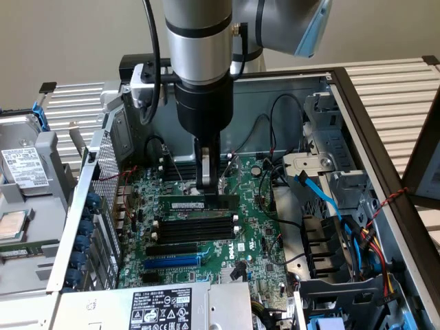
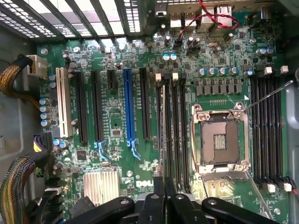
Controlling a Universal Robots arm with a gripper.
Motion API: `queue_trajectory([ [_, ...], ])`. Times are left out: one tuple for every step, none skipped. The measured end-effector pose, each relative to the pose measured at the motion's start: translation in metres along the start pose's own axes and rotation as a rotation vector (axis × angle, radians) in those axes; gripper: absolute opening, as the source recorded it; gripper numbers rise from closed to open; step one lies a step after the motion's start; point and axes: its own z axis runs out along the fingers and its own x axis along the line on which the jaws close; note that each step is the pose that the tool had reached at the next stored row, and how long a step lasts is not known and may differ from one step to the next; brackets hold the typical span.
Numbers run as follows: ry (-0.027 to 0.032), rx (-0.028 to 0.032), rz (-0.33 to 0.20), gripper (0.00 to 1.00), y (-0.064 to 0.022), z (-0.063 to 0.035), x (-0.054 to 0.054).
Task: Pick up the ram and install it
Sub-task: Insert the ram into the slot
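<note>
Holding long flat green ram stick (image 1: 183, 205) edge-down, end effector (image 1: 207, 191) clenched on its top edge, over black memory slots (image 1: 196, 230) beyond long blue slot (image 1: 172, 262). I'd keep stick parallel to slot, ends level, then press straight down. Can't tell seating.

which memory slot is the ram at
The one under the gripper, nearest the blue slot: the green ram stands along it, while the black slots beside it are empty.
</note>
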Motion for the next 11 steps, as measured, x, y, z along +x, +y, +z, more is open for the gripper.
queue_trajectory([
  [0.0,0.0,0.0,0.12,0.0003,0.0017,0.0],
  [0.0,0.0,0.0,0.12,0.0007,0.0035,0.0],
  [-0.0001,0.0,0.0,0.12,0.0012,0.0054,0.0],
  [-0.0001,0.0,-0.001,0.12,0.0018,0.0072,0.0],
  [0.0,0.0,-0.001,0.12,0.0023,0.009,0.0],
  [0.0,0.0,-0.003,0.12,0.0027,0.0107,0.0],
  [-0.0002,0.0002,-0.004,0.12,0.003,0.0126,0.0],
  [-0.0003,0.0005,-0.005,0.12,0.0035,0.0144,0.001],
  [-0.0004,0.0008,-0.008,0.12,0.004,0.0163,0.001],
  [-0.0006,0.001,-0.01,0.12,0.0045,0.018,0.001],
  [-0.0006,0.0011,-0.013,0.12,0.0051,0.0198,0.001],
])
